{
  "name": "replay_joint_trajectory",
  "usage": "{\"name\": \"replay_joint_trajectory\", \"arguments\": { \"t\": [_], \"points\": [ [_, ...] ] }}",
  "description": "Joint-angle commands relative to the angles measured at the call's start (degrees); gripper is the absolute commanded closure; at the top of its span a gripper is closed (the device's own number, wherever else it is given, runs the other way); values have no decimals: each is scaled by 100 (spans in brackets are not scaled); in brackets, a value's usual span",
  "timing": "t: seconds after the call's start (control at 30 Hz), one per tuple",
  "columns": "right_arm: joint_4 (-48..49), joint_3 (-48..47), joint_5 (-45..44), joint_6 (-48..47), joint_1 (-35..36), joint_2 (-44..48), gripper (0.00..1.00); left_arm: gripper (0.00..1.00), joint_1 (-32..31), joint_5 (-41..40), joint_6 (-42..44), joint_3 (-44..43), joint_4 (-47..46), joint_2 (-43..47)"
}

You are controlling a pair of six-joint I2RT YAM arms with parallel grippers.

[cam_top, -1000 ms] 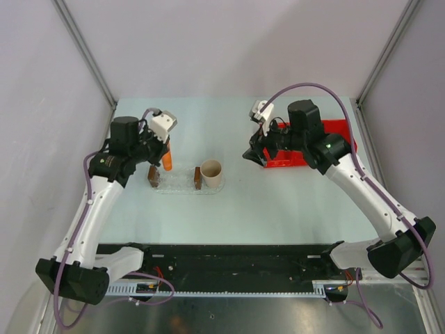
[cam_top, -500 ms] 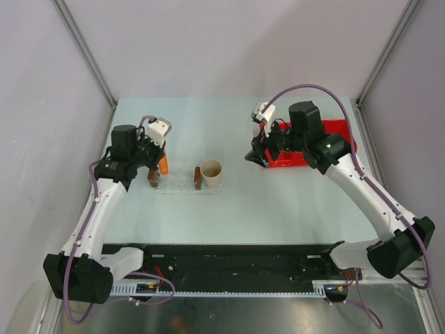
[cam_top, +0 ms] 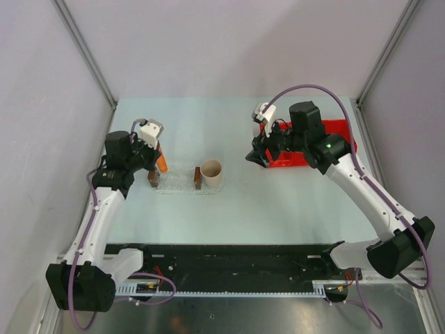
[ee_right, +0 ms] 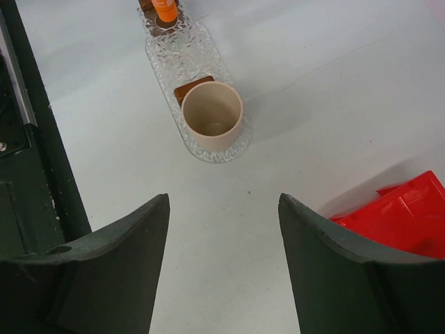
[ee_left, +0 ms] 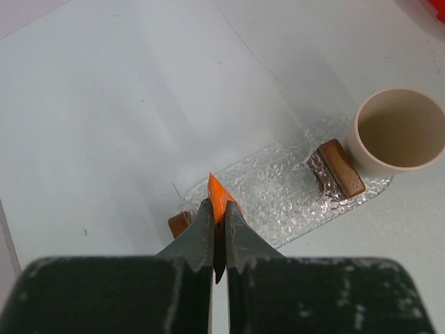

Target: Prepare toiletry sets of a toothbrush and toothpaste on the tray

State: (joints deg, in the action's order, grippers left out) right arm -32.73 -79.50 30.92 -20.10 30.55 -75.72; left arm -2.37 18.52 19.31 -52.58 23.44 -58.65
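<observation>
My left gripper (cam_top: 157, 154) (ee_left: 217, 209) is shut on the orange toothpaste (cam_top: 162, 165) (ee_left: 218, 195), gripping its flat end, with the tube hanging over the left end of the tray (cam_top: 178, 184) (ee_left: 278, 198). The tray is clear, oval and bumpy. Two brown blocks (ee_left: 336, 168) (ee_left: 179, 224) stand on it, and a beige cup (cam_top: 211, 172) (ee_left: 400, 129) sits at its right end. My right gripper (cam_top: 256, 157) (ee_right: 222, 200) hangs open and empty over bare table, between the cup (ee_right: 212, 115) and the red bin. The toothbrush is out of view.
A red divided bin (cam_top: 327, 132) (ee_right: 407, 216) lies at the back right, partly under my right arm. Grey walls and metal posts close in the table on three sides. A black rail runs along the near edge (cam_top: 222, 268).
My left arm has come down a little with the orange tube, over the tray's left end. The right arm has hardly moved.
</observation>
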Motion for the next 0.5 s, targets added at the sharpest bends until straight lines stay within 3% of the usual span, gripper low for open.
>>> {"name": "replay_joint_trajectory", "arguments": {
  "t": [0.0, 0.47],
  "points": [
    [91, 23, 99, 41, -40, 137, 32, 100, 140, 257, -191, 90, -419, 231],
    [92, 40, 134, 59, -57, 137, 32, 100, 220, 310, -173, 239, -419, 284]
  ]
}}
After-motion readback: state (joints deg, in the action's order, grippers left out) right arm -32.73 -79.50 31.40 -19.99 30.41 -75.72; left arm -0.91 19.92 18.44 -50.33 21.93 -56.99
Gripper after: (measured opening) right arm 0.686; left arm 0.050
